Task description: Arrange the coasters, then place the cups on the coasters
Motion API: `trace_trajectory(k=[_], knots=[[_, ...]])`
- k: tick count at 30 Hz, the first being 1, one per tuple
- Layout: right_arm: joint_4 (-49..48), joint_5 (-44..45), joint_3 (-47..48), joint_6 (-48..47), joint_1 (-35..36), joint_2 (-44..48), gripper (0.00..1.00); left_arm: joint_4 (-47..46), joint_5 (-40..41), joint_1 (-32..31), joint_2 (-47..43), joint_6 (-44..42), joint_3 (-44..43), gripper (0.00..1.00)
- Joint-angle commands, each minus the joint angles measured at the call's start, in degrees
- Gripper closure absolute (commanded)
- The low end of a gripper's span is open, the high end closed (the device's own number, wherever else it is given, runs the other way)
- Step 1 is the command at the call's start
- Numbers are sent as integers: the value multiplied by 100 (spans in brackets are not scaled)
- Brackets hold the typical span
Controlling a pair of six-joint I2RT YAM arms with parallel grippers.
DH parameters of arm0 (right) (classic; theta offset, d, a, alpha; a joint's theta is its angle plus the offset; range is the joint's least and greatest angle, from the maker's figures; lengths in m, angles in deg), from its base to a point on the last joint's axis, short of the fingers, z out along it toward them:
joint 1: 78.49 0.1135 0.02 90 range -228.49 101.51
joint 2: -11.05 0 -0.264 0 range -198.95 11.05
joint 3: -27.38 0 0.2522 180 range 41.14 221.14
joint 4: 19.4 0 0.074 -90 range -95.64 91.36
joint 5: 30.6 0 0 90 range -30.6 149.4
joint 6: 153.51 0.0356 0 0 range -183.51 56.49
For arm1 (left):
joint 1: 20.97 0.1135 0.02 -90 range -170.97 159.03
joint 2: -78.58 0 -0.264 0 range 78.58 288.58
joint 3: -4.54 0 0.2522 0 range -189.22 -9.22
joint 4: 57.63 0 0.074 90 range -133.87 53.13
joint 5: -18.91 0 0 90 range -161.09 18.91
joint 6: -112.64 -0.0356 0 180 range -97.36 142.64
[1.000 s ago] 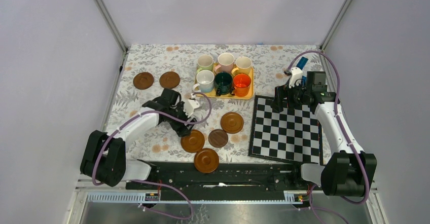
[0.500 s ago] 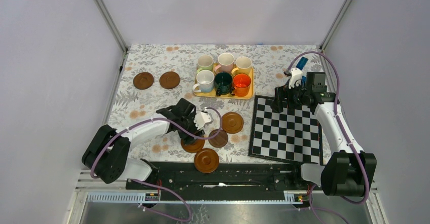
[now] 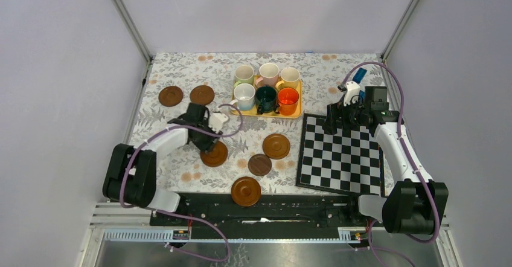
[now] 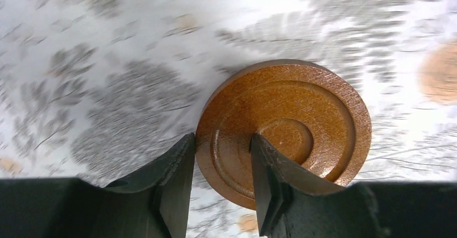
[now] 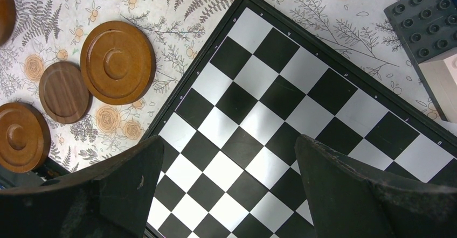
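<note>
Risk: my left gripper (image 4: 222,139) only pinches the near rim of the coaster (image 4: 302,114), one finger outside the edge, one in the groove; the hold is off-centre, so it may tilt, slip or drag on the cloth (image 4: 108,60); jaws partly closed on that rim; it lies apart from the two far-left coasters (image 3: 171,95), nearer me; right gripper (image 5: 226,146) wide open, empty, over the chequered board (image 5: 280,87).
</note>
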Motion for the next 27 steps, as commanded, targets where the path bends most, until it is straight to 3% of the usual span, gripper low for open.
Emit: trace_trajectory(k=[1, 7, 11, 27], knots=[[-111, 38, -26, -76, 50, 125, 2, 218, 187, 1129, 404, -502, -302, 63], [-109, 18, -21, -85, 46, 133, 2, 110, 127, 2803, 1182, -524, -1048, 67], [-120, 50, -24, -115, 45, 126, 2, -53, 237, 3446, 1643, -439, -1576, 68], [-120, 129, -58, -173, 47, 93, 2, -341, 767, 3856, 2517, -273, -2664, 68]])
